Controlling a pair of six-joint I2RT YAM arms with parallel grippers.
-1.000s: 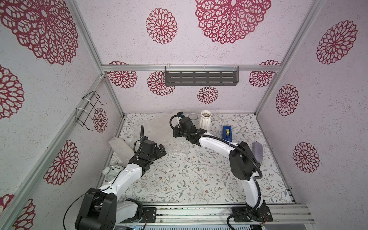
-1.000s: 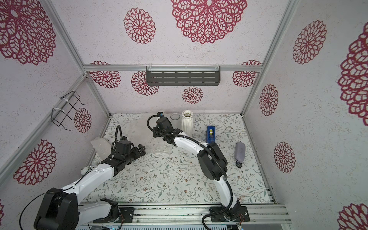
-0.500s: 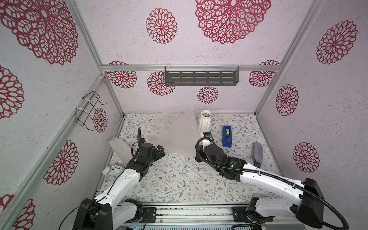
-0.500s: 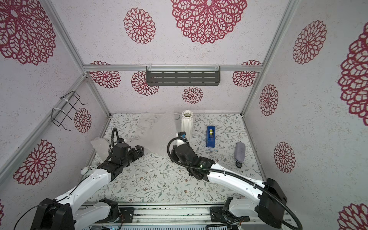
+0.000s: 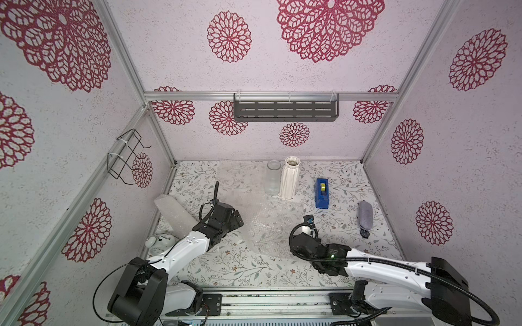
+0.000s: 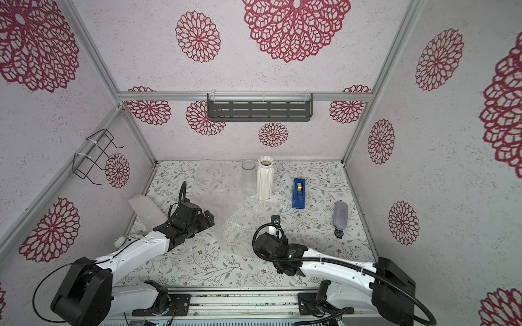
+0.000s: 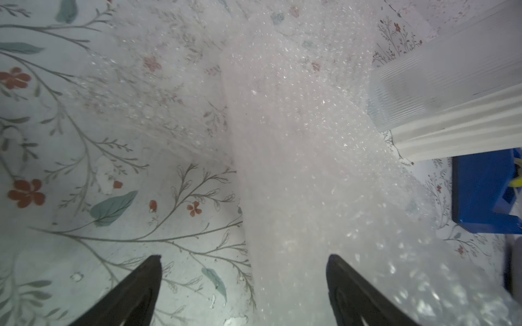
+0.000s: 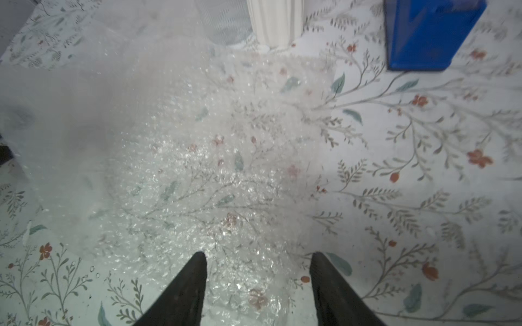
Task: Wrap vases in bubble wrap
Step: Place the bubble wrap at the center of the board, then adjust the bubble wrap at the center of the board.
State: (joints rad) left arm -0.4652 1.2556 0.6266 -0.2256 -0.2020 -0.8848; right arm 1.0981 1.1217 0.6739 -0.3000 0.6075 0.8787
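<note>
Lying on the floral tabletop (image 5: 240, 268), the translucent bubble wrap (image 5: 265, 223) spreads under the left jaws and right jaws, both pairs apart, gripping nothing. Beyond them a clear glass cylinder vase (image 5: 273, 177) and white ribbed ceramic vase (image 5: 289, 180) stand upright.

1. Back middle: the glass vase (image 5: 272, 177) and white vase (image 5: 290, 180) stand upright, just beside each other, with no lane between them.
2. The dispenser (image 5: 322, 193) stands right of the white vase, with a narrow bare lane between.
3. The wrap (image 5: 265, 223) lies low and crumpled over the middle, reaching the vases' feet; the room above it is free.
4. A wrapped vase (image 5: 172, 211) blocks the left wall.
5. A pouch (image 5: 365, 216) and watch (image 5: 365, 233) sit by the right wall, with open table (image 5: 339, 223) between them and the dispenser.
6. The front strip is bare.
</note>
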